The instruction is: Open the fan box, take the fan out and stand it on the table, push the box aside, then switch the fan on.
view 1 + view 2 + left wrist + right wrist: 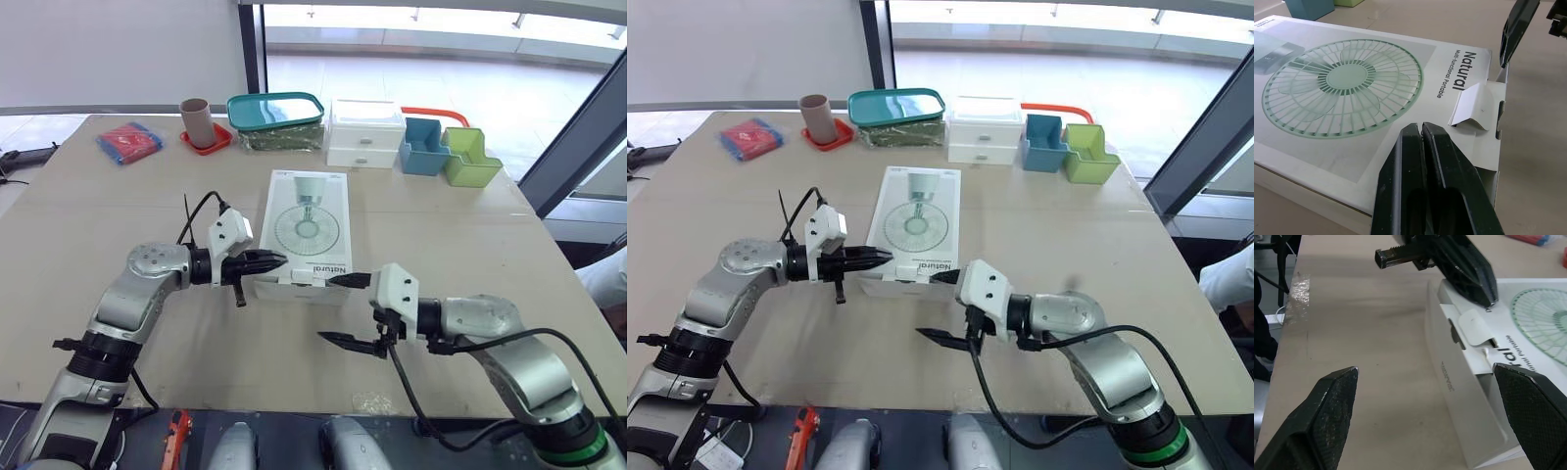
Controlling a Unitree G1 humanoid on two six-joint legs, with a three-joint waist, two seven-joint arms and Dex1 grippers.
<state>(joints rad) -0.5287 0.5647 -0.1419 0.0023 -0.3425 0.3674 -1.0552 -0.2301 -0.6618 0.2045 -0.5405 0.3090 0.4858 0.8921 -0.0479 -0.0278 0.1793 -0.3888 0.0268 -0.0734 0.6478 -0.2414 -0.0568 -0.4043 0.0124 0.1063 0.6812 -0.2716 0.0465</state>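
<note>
left jaws closed over fan box end, right jaws wide by flap

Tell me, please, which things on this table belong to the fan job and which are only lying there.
For the job: fan box, left claw, right claw.
Only lying there: red-and-blue packet, brown cup, red saucer, teal-lidded container, white drawers, blue bin, green bin.

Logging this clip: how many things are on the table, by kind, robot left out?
Fan box: 1
Organiser bins: 2, blue bin and green bin
Drawer unit: 1
Teal-lidded container: 1
Cup: 1
Red tray under the cup: 1
Red and blue packet: 1
Orange-red item behind the drawer unit, partly hidden: 1
Total: 9
</note>
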